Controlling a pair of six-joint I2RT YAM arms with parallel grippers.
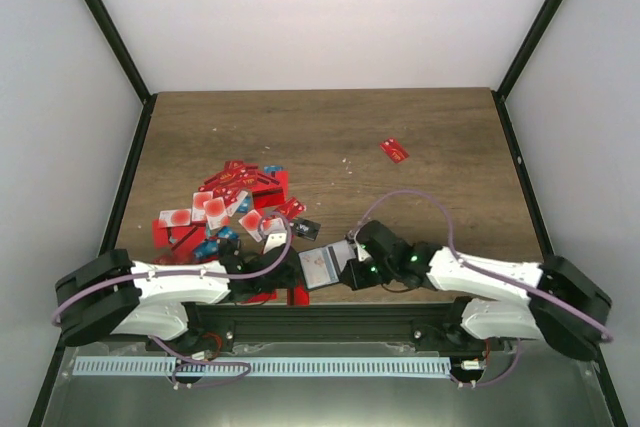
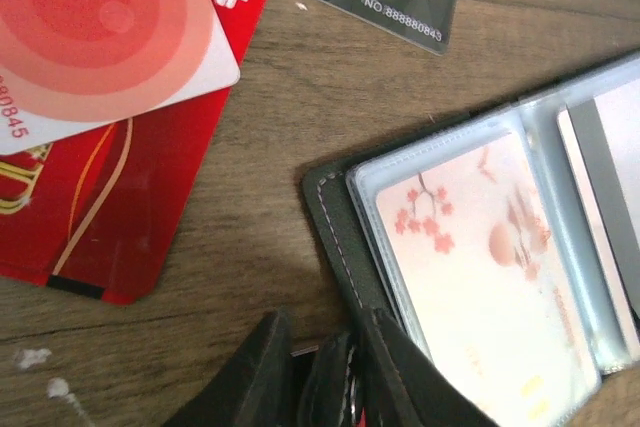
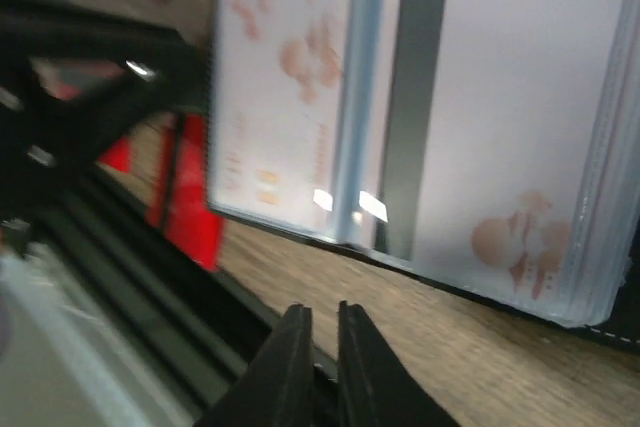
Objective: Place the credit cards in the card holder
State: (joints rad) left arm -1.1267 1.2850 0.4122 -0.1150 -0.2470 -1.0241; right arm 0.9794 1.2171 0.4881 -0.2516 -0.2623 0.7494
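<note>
Found card holder open at 6 o'clock, between the arms.
Saw right gripper pinched together, empty; left gripper near-closed (holding anything? could not tell). Called for pinning holder flat, then sliding one of the 9 o'clock credit cards squarely in.

We see the card holder lying open and flat near the front edge of the wooden surface. It is a black wallet with stitched edging and clear plastic sleeves. The sleeves hold pale cards printed with pink blossoms, and one of them shows a grey stripe.

The credit cards lie in a loose, overlapping heap to the holder's left. Most are red, some are white with red circles, and a few are blue. A lone red card lies well apart, toward the far right.

Up close, we find a white card with red rings overlapping a red card with gold lines. Both lie near the holder's corner without touching it.
</note>
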